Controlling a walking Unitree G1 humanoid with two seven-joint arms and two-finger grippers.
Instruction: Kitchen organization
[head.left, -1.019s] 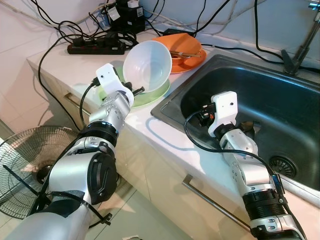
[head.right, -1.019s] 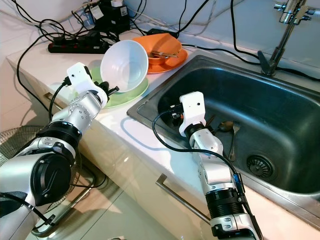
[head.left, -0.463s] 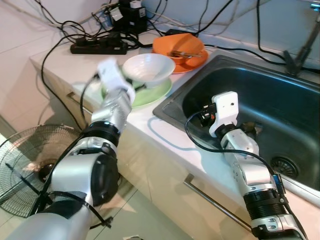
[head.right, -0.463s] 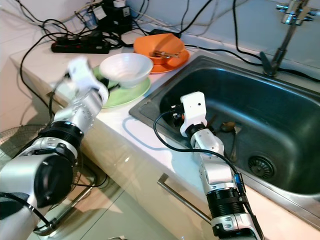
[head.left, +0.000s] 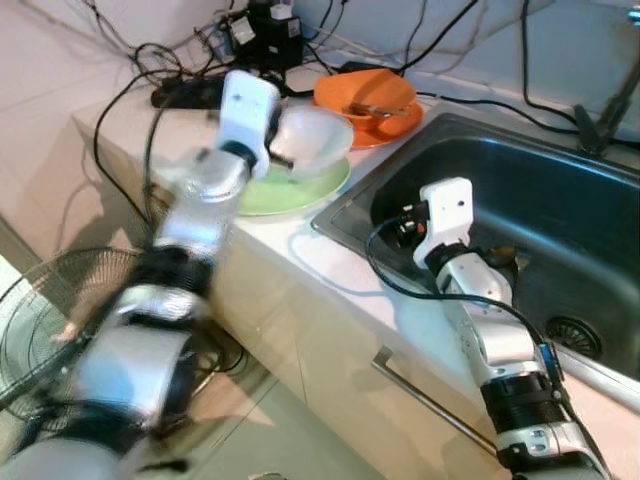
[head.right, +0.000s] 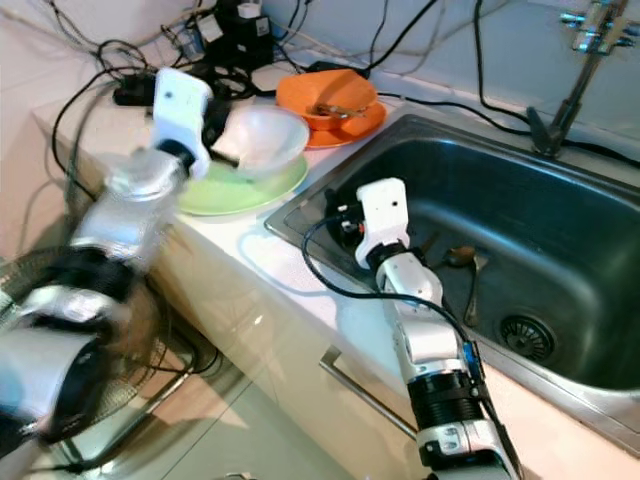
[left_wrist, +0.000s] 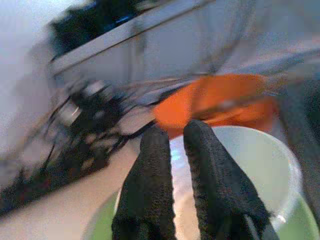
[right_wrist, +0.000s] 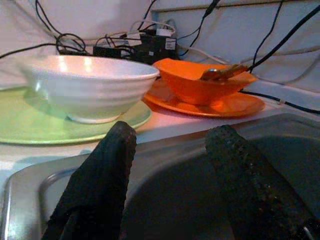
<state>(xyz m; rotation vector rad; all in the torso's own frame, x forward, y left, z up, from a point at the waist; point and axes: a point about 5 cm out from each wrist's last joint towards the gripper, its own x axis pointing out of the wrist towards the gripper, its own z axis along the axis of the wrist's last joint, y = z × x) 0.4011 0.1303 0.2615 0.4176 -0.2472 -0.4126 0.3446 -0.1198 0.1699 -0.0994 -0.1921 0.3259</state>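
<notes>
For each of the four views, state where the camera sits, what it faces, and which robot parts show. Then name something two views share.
Left eye: head, looking down at counter and sink; both arms.
Right eye: same scene.
Left wrist: along left gripper, fingers at the white bowl.
Right wrist: along open right gripper, low at the sink edge.
Shared: white bowl, orange bowl.

The left end effector (head.left: 272, 152) meets a white bowl (head.left: 312, 140) resting upright on a green plate (head.left: 300, 188).

Bright, even indoor light; the left arm (head.left: 190, 230) smears with motion blur, the left wrist view is blurred throughout, and the white bowl (right_wrist: 90, 85) is blurred too, with soft glare
</notes>
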